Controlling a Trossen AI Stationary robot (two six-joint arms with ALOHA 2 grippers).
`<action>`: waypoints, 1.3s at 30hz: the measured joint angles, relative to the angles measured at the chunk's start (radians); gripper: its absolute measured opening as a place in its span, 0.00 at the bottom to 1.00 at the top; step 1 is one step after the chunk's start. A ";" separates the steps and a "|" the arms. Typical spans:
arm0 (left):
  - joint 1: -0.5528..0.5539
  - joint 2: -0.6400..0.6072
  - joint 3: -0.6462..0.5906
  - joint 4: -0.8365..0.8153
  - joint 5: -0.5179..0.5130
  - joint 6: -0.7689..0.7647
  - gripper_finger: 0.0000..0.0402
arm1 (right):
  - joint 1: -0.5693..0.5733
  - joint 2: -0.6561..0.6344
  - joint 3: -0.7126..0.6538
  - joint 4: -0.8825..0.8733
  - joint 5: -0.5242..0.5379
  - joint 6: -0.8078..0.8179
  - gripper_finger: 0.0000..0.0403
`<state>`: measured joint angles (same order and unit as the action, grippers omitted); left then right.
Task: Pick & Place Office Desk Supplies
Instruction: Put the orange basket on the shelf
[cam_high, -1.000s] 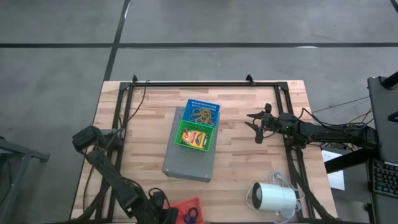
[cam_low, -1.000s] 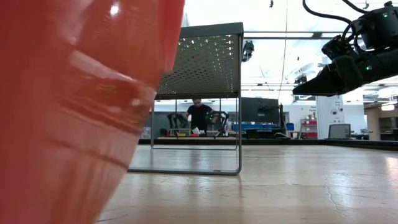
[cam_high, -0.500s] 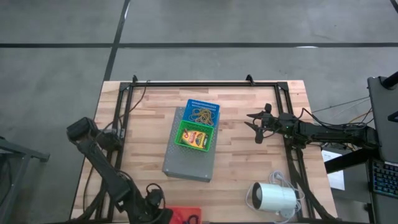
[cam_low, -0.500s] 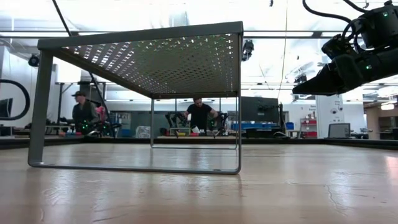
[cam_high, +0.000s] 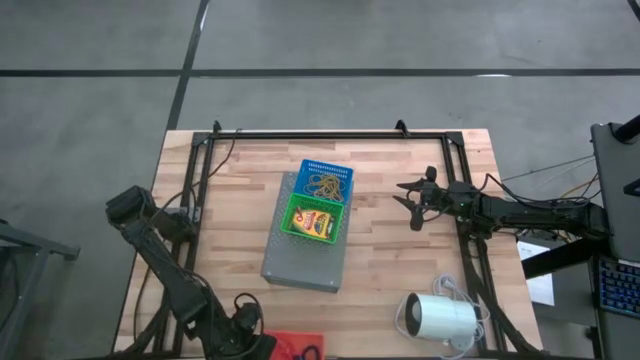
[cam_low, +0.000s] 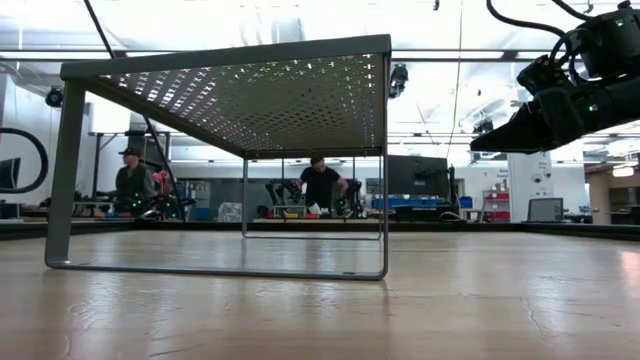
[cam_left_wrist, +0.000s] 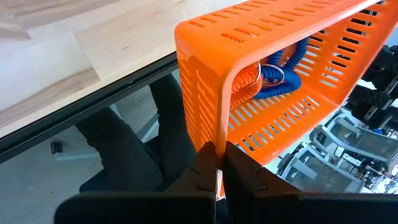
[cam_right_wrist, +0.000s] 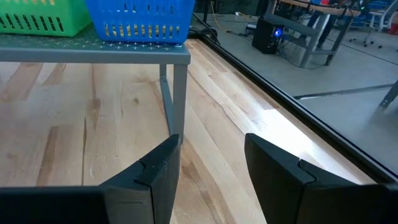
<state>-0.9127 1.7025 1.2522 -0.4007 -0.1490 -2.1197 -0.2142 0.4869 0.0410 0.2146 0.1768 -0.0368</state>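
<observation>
two dark jointed arms are showing black cables along their links. the right gripper (cam_high: 413, 203) is showing angular matte-black fingers (cam_right_wrist: 152, 180).

I see a grey concrete floor (cam_high: 330, 35) with dark seams around the surface (cam_high: 230, 190), and bright ceiling lights (cam_low: 420, 20) over two people (cam_low: 322, 185) behind.

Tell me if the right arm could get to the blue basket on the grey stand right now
Probably yes. The right gripper hangs open and empty above bare table, just beside the grey stand. The blue basket sits on top, nearest that side, with nothing between. The left gripper is busy at the near edge, clamped on an orange basket.
</observation>
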 joint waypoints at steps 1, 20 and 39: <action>0.000 -0.001 0.000 0.000 0.000 0.000 0.03 | 0.000 0.000 0.000 0.000 0.000 0.000 0.44; -0.003 -0.016 0.000 0.008 0.035 0.024 0.03 | 0.000 0.000 0.000 0.000 0.000 0.000 0.44; 0.093 -0.246 0.000 -0.254 0.045 0.296 0.03 | 0.000 0.000 0.000 0.000 0.000 0.000 0.44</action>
<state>-0.8200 1.4569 1.2518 -0.6548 -0.1039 -1.8233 -0.2138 0.4866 0.0410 0.2143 0.1768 -0.0368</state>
